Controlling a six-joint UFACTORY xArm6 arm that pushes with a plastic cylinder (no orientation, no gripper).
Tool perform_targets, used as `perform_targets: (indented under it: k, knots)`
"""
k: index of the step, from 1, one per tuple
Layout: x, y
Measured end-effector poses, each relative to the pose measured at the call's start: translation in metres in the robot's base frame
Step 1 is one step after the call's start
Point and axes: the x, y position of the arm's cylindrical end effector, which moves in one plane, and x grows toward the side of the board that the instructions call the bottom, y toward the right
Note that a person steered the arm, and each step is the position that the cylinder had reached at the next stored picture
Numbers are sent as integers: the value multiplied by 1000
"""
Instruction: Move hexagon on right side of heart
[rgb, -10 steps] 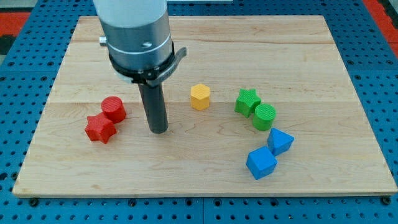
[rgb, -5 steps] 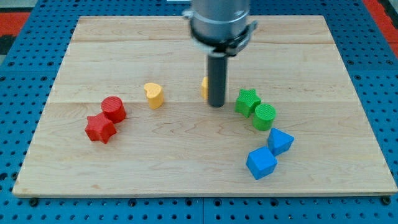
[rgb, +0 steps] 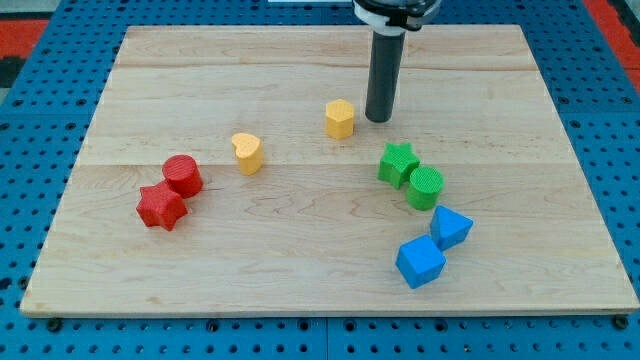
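Observation:
The yellow hexagon (rgb: 340, 118) sits on the wooden board (rgb: 200, 260), above and to the right of centre. The yellow heart (rgb: 247, 153) lies to its lower left, a clear gap apart. My tip (rgb: 378, 119) stands just to the right of the hexagon, close beside it; I cannot tell if they touch. The dark rod rises from the tip to the view's top edge.
A red cylinder (rgb: 183, 175) and a red star (rgb: 161, 207) sit together at the left. A green star (rgb: 398, 163) and a green cylinder (rgb: 425, 187) sit below and right of my tip. Two blue blocks (rgb: 451, 228) (rgb: 420, 262) lie at the lower right.
My tip has swept from the left of centre across to the hexagon's right and up the view. The hexagon has shifted a little up and to the right. The heart is now uncovered.

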Motion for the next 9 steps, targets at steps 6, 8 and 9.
perform_targets:
  k: [6,8,9]
  knots:
    - [6,-39]
    - [27,-55]
    - [23,-50]
